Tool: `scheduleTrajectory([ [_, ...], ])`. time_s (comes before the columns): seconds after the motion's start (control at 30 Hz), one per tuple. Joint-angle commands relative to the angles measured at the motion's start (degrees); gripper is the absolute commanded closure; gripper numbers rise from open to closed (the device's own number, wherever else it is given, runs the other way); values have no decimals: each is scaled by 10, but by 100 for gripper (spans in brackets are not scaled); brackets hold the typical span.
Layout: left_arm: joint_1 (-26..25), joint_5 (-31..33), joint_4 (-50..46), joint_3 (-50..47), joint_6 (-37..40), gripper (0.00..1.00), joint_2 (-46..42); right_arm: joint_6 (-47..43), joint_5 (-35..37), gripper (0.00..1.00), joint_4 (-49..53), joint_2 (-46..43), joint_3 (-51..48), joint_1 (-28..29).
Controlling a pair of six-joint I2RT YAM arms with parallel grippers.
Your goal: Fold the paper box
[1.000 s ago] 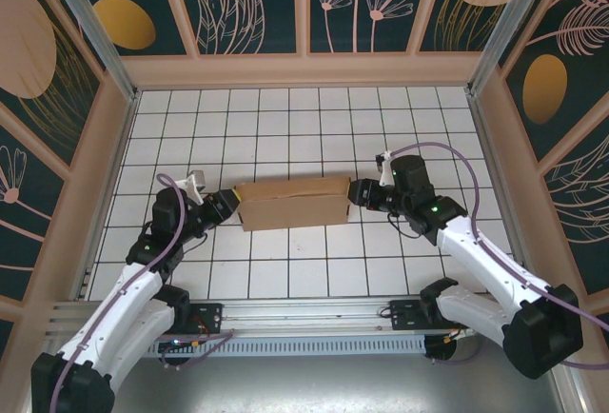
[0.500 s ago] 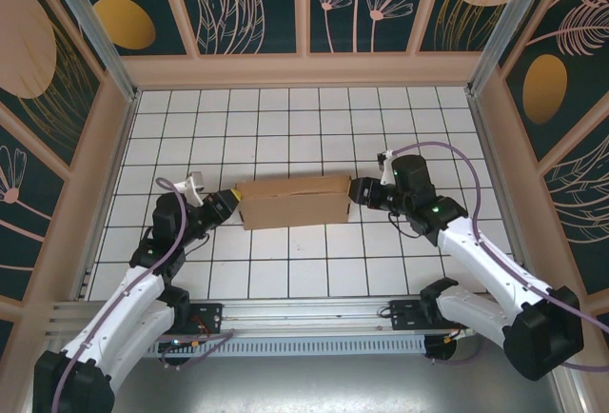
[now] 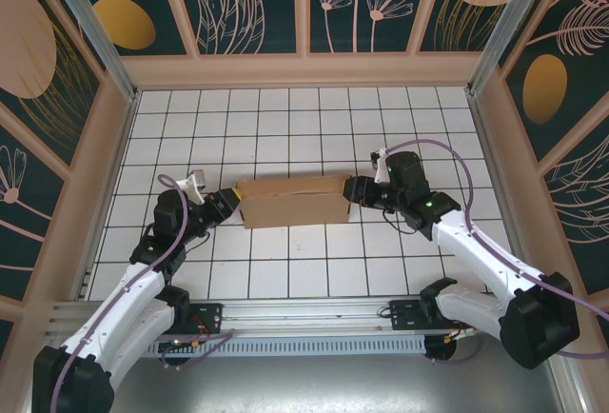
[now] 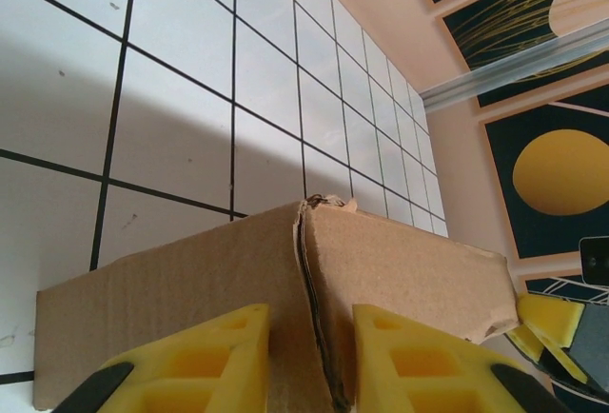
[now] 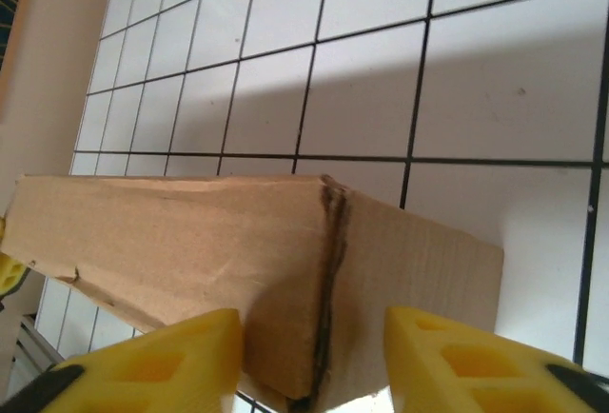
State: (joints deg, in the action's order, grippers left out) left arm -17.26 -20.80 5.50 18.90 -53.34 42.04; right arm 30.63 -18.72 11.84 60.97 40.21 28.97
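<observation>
On tiled table point(image 3: 285, 261) | paper box point(image 3: 292, 202) | brown cardboard, creased corners

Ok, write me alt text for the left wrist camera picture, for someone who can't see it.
A brown paper box lies across the lower frame, its creased corner edge sitting between the left gripper's two yellow fingers. Behind it, white floor tiles with black grid lines run back to a dark wall panel with a gold disc.

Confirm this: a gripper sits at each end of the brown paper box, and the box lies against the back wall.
Not against the back wall. The top external view shows the paper box in the middle of the table, bare tiles behind it, left gripper and right gripper at its ends.
</observation>
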Motion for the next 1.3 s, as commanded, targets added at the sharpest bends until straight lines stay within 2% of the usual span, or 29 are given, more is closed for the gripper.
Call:
scheduleTrajectory([
  [0.0,-6,-36,-7,-26,-14,76,30,14,-29,65,-36,8,-10,8],
  [0.07,-7,-36,9,-2,-9,78,42,8,-35,69,-45,24,10,8],
  [0.2,-5,7,-9,76,1,80,95,-22,-23,69,-11,65,86,7],
  [0.3,-5,-10,33,126,-28,81,160,-35,-16,69,-9,88,130,-4],
  [0.43,0,14,45,206,5,80,249,-49,-30,69,-23,139,185,-32],
  [0.6,11,6,81,291,32,80,359,-60,-64,69,-73,213,233,-74],
  [0.77,15,14,118,350,81,80,442,-91,-87,69,-157,265,229,-106],
  [0.87,15,22,153,341,110,80,462,-95,-107,70,-234,279,188,-117],
  [1.03,1,26,231,239,105,80,432,-84,-107,70,-329,256,86,-113],
  [1.13,-25,65,227,184,132,79,388,-76,-79,70,-379,214,13,-95],
  [1.27,-39,81,242,116,114,78,354,-79,-23,70,-408,161,-71,-63],
])
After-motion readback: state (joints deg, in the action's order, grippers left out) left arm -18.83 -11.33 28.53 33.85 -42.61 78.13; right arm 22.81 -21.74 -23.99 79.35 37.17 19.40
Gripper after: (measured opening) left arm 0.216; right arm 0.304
